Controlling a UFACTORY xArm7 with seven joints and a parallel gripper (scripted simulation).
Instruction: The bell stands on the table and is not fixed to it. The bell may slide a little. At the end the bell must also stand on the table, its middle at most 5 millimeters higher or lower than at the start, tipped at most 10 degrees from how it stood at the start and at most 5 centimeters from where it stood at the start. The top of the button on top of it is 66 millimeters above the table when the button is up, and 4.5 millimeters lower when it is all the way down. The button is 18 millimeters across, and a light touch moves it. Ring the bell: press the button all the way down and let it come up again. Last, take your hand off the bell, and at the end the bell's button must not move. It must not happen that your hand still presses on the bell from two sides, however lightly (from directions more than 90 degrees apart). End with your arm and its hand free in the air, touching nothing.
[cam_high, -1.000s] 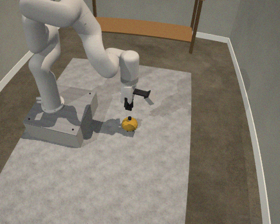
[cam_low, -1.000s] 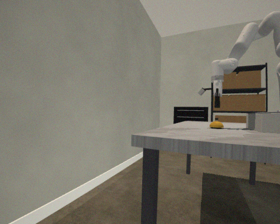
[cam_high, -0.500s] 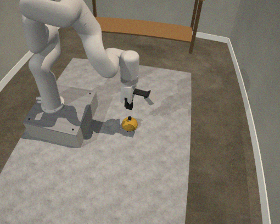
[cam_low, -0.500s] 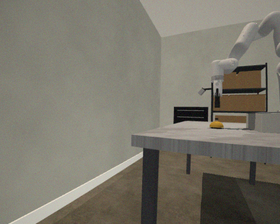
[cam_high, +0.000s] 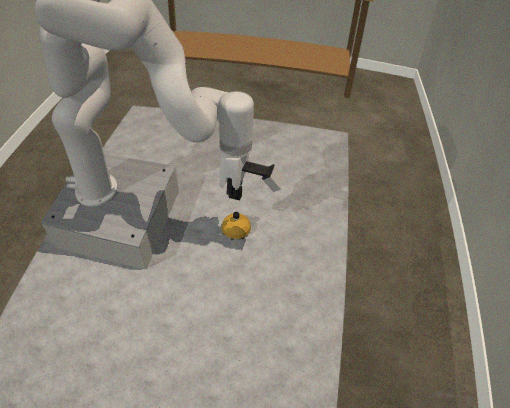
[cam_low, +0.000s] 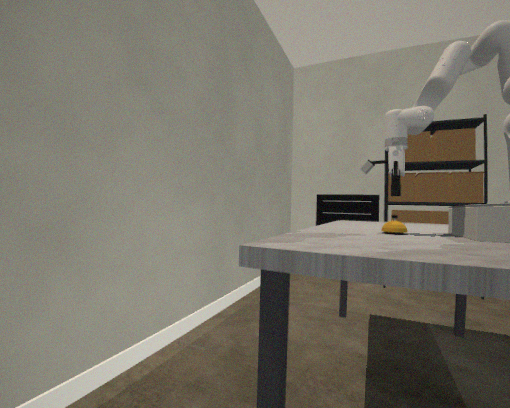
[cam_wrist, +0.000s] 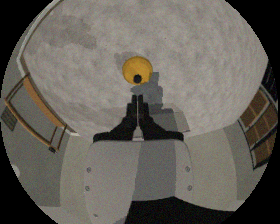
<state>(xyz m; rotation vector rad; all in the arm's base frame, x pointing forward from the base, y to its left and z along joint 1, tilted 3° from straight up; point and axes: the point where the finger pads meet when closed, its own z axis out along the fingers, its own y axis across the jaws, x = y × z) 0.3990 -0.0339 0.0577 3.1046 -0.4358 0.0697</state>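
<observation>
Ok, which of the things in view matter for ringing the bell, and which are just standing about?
Part of the job:
- yellow bell
- its black button
- end effector, shut on nothing, above the bell
- table

Standing about:
- shelf rack
- black drawer cabinet
- grey arm base block
</observation>
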